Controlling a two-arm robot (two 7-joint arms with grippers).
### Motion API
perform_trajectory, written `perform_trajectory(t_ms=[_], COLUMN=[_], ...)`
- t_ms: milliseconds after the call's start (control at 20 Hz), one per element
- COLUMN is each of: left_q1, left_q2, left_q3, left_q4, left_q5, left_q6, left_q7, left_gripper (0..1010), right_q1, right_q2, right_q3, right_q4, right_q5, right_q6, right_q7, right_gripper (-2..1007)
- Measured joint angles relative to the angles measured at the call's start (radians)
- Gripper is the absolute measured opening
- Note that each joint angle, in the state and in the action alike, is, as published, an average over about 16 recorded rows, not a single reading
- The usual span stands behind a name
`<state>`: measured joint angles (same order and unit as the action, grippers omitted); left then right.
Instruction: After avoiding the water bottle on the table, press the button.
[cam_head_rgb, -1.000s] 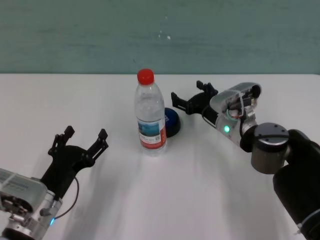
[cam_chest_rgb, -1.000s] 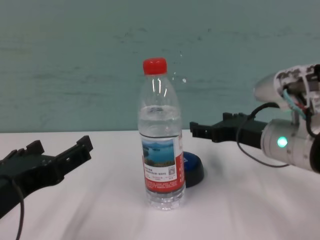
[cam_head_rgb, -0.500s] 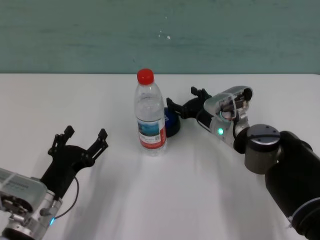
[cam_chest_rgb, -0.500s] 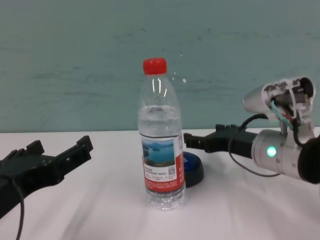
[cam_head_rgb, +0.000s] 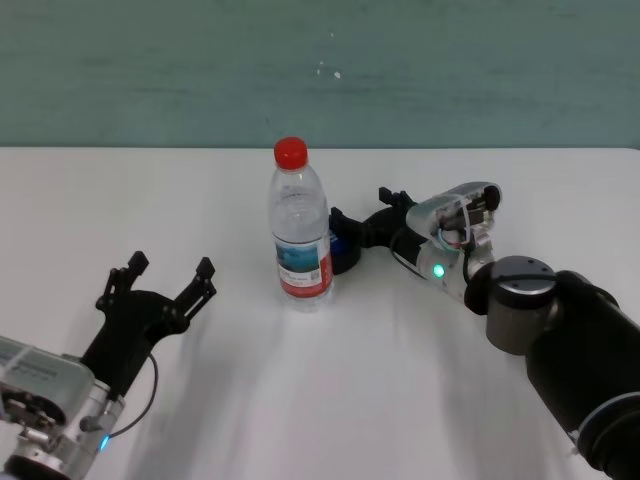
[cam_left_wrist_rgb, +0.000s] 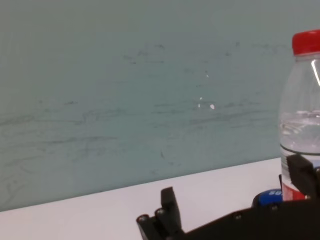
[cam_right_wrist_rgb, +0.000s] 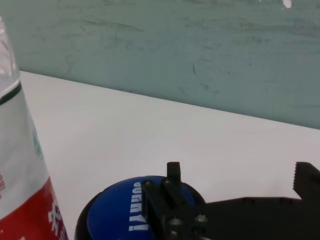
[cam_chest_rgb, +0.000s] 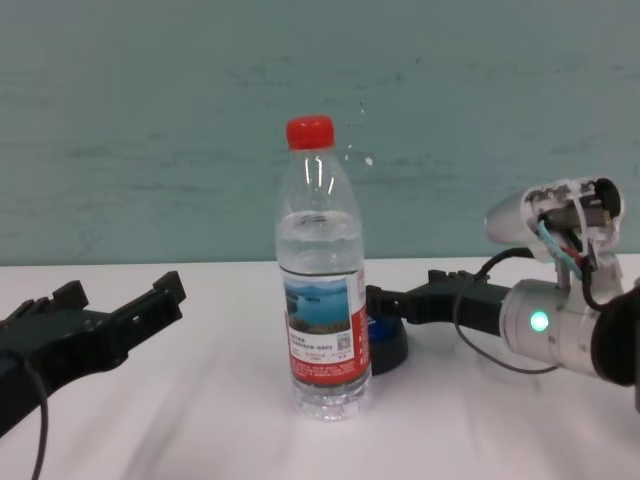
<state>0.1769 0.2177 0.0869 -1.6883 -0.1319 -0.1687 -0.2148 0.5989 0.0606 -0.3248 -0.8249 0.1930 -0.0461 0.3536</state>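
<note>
Behind the plain white table (cam_head_rgb: 320, 400) a teal wall (cam_head_rgb: 320, 70) rises, while the upright clear red-capped water bottle (cam_head_rgb: 300, 228) screens the blue dome button (cam_head_rgb: 345, 245), where the spread-fingered right gripper (cam_head_rgb: 362, 222) hovers; the left gripper (cam_head_rgb: 160, 285) idles wide.

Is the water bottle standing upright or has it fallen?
Upright: the water bottle stands on the table, red cap on top, beside the button.

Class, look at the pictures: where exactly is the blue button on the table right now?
The button sits near mid-table, just behind and to the right of the upright water bottle, partly hidden by it in the chest view. The right gripper is over it, fingers open.
</note>
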Motion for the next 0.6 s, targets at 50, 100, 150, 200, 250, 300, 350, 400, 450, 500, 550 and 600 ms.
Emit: perform_trajectory(t_ms=[50,100,150,200,250,300,350,400,450,500,550,600], left_q1=[0.0,0.0,0.0,0.0,0.0,0.0,0.0,0.0,0.0,0.0,0.0,0.0], left_q2=[0.0,0.0,0.0,0.0,0.0,0.0,0.0,0.0,0.0,0.0,0.0,0.0], left_q3=[0.0,0.0,0.0,0.0,0.0,0.0,0.0,0.0,0.0,0.0,0.0,0.0], left_q4=[0.0,0.0,0.0,0.0,0.0,0.0,0.0,0.0,0.0,0.0,0.0,0.0], left_q5=[0.0,0.0,0.0,0.0,0.0,0.0,0.0,0.0,0.0,0.0,0.0,0.0], left_q6=[0.0,0.0,0.0,0.0,0.0,0.0,0.0,0.0,0.0,0.0,0.0,0.0], left_q7=[0.0,0.0,0.0,0.0,0.0,0.0,0.0,0.0,0.0,0.0,0.0,0.0], left_gripper=[1010,1010,1010,1010,1010,1010,1010,1010,1010,1010,1010,1010], right_q1=[0.001,0.0,-0.001,-0.003,-0.006,-0.01,-0.014,-0.018,-0.023,-0.029,-0.036,-0.042], right_q2=[-0.001,-0.001,-0.001,-0.001,0.0,0.001,0.003,0.005,0.007,0.01,0.012,0.015], right_q3=[0.001,0.001,0.002,0.002,0.002,0.002,0.002,0.002,0.002,0.001,0.001,0.001], right_q4=[0.004,0.005,0.005,0.002,-0.003,-0.01,-0.019,-0.029,-0.041,-0.055,-0.07,-0.085], right_q5=[0.002,0.003,0.004,0.005,0.005,0.004,0.003,0.002,0.001,-0.001,-0.002,-0.004], right_q6=[0.001,0.002,0.003,0.004,0.006,0.008,0.01,0.012,0.014,0.017,0.019,0.022], right_q7=[0.001,0.002,0.002,0.001,0.0,-0.002,-0.004,-0.007,-0.01,-0.014,-0.017,-0.021], right_gripper=[1004,1004,1004,1004,1004,1004,1004,1004,1004,1004,1004,1004])
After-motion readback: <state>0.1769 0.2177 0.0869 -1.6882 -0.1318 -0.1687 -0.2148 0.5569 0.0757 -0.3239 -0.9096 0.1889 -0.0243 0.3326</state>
